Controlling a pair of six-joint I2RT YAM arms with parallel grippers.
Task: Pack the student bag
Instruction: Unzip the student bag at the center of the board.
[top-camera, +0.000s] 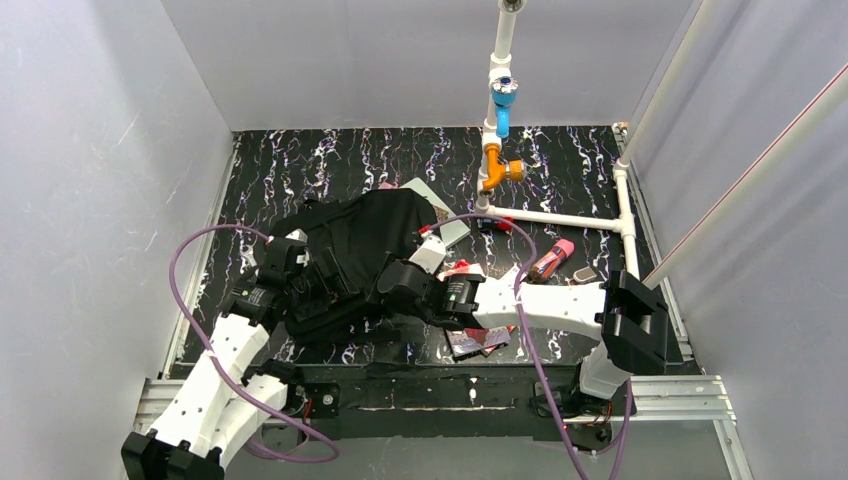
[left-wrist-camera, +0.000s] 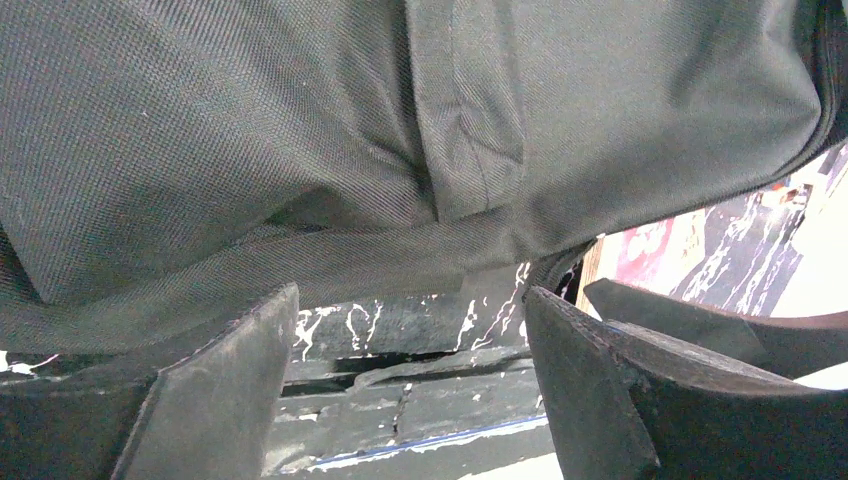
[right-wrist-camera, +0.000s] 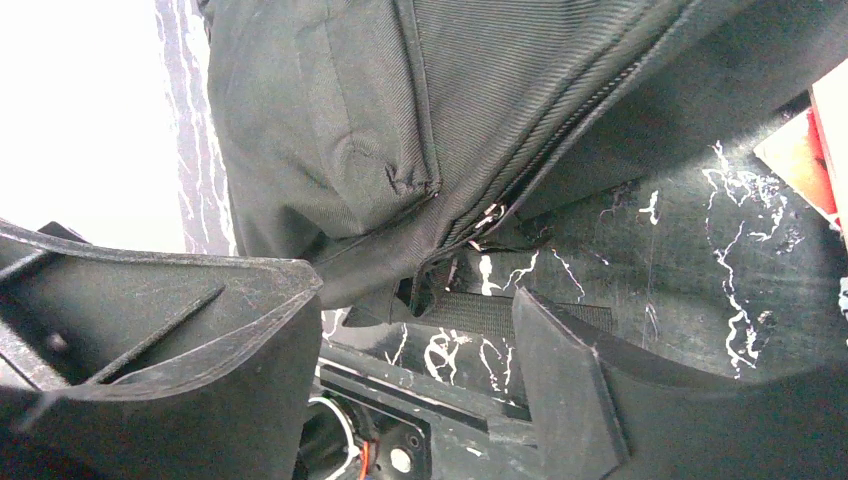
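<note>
**Bag lies on the table, both grippers spread at its near side**

From above, we see the student bag lying slumped on the black marbled table, left of the middle and reaching toward the near edge. The left gripper sits against the bag's near left side, and the right gripper against its near right side, so the two tools flank the lower part of the bag. A white pipe frame stands toward the far right corner. A pink item lies just below it, and some flat printed cards lie near the near edge under the right arm.

In the left wrist view, the left gripper has its fingers spread wide with nothing between them. The bag fills the upper picture, and one of its fabric bands runs across just beyond the fingertips.

In the right wrist view, the right gripper is likewise spread, pinching nothing. The bag hangs just beyond the tips, with its zipper seam running diagonally and a red-and-white printed item at the right edge.
</note>
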